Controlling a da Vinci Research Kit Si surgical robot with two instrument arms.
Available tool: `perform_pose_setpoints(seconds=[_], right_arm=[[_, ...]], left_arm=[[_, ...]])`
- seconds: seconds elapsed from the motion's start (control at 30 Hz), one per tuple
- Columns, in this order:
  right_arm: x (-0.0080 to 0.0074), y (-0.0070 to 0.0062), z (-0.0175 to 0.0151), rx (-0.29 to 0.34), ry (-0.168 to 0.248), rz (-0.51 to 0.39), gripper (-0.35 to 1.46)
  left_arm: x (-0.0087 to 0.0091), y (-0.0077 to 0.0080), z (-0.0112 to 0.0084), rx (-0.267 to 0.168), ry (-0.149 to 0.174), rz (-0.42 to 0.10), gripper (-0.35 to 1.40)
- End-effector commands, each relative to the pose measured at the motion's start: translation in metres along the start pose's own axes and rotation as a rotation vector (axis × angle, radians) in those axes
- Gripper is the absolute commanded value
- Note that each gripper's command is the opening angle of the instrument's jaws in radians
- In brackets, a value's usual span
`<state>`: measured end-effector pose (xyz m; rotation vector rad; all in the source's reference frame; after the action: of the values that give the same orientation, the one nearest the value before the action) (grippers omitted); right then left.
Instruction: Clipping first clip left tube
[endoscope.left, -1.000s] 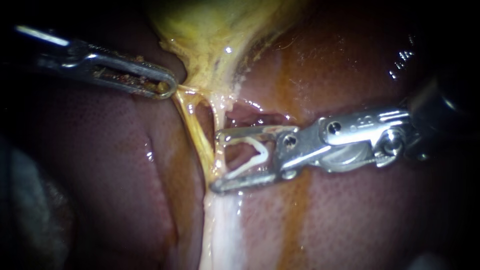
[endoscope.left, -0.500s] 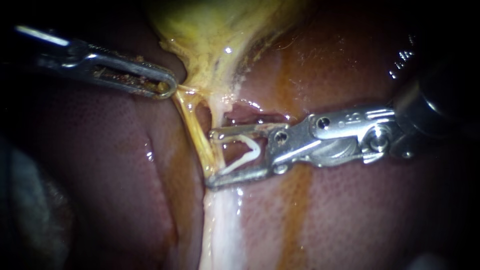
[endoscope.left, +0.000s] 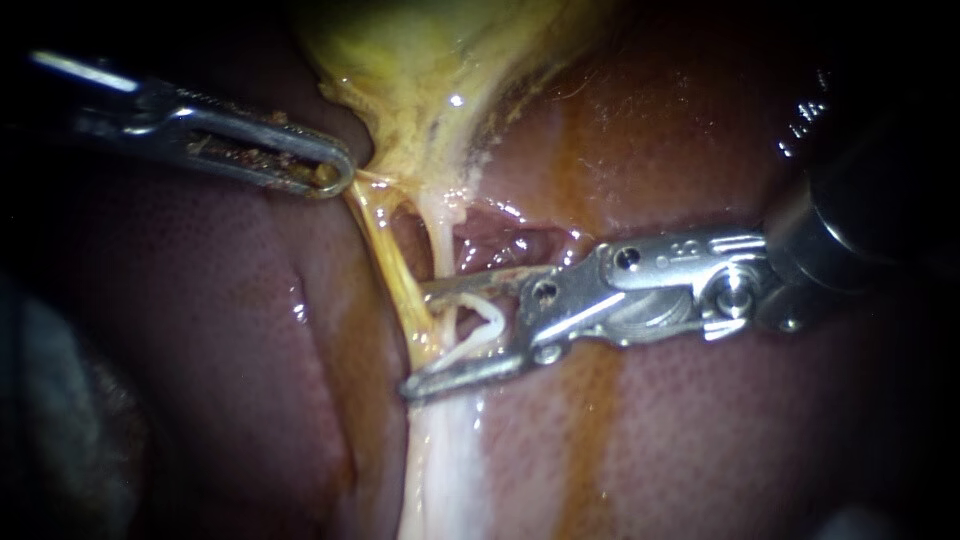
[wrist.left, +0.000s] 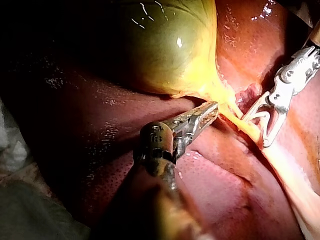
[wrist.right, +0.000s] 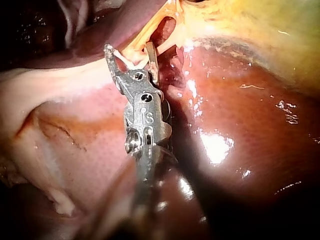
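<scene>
Nearest the endoscope, a pale band of tissue (endoscope.left: 445, 460) runs up across the dark red liver (endoscope.left: 230, 300) and splits into two thin tubes. The right tool (endoscope.left: 415, 338) reaches in from the right. Its jaws stand apart and grip a white clip (endoscope.left: 497, 318) whose legs open toward the yellow left tube (endoscope.left: 388, 262). That tube lies just inside the jaw tips, so the clip looks placed to close around it. The paler right tube (endoscope.left: 440, 240) reaches the upper jaw, where its course is hidden. Farther back, the left tool (endoscope.left: 338, 177) has its jaws closed on yellow tissue (endoscope.left: 365, 185) at the neck of the gallbladder (endoscope.left: 430, 60), probably to pull the tubes taut and apart. Only the left wrist view shows the gallbladder's full green bulge. The right wrist view also shows a window (wrist.right: 167, 27) between the tubes, with one jaw apparently slipped into it.
</scene>
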<state>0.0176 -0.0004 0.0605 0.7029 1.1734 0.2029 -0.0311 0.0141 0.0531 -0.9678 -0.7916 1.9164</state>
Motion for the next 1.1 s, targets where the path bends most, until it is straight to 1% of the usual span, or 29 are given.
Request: perform_pose_setpoints(seconds=[0.03,0.17,0.5,0.6,0.7,0.8,0.9,1.03,1.1], right_arm=[[0.0001,-0.0001,0.0001,0.005,0.008,0.002,0.46],[0.0005,-0.0001,0.0009,0.01,0.021,0.007,0.46],[0.0006,0.0006,0.0036,0.0,0.019,0.015,0.45],[0.0009,0.0005,0.0043,0.004,0.02,0.02,0.45],[0.0015,0.0,0.0049,0.017,0.032,0.022,0.45],[0.0022,-0.0008,0.0051,0.041,0.049,0.017,0.46],[0.0034,-0.0017,0.0051,0.063,0.061,0.016,0.45],[0.0053,-0.0026,0.0047,0.069,0.08,0.022,0.45],[0.0062,-0.0029,0.0045,0.07,0.083,0.026,0.45]], left_arm=[[0.0,0.0,0.0,0.0,0.0,0.0,-0.35],[0.0,0.0,0.0,0.0,0.0,0.0,-0.35],[0.0001,-0.0001,0.0001,0.0,0.0,0.0,-0.35],[0.0001,-0.0001,0.0001,0.0,0.0,0.0,-0.35],[0.0001,-0.0001,0.0001,0.0,0.0,0.0,-0.35],[0.0001,-0.0002,0.0001,0.0,0.0,0.0,-0.35],[0.0002,-0.0003,0.0002,0.0,0.0,0.0,-0.35],[0.0002,-0.0003,0.0002,0.0,0.0,0.0,-0.35],[0.0001,-0.0003,0.0002,0.0,0.0,0.0,-0.35]])
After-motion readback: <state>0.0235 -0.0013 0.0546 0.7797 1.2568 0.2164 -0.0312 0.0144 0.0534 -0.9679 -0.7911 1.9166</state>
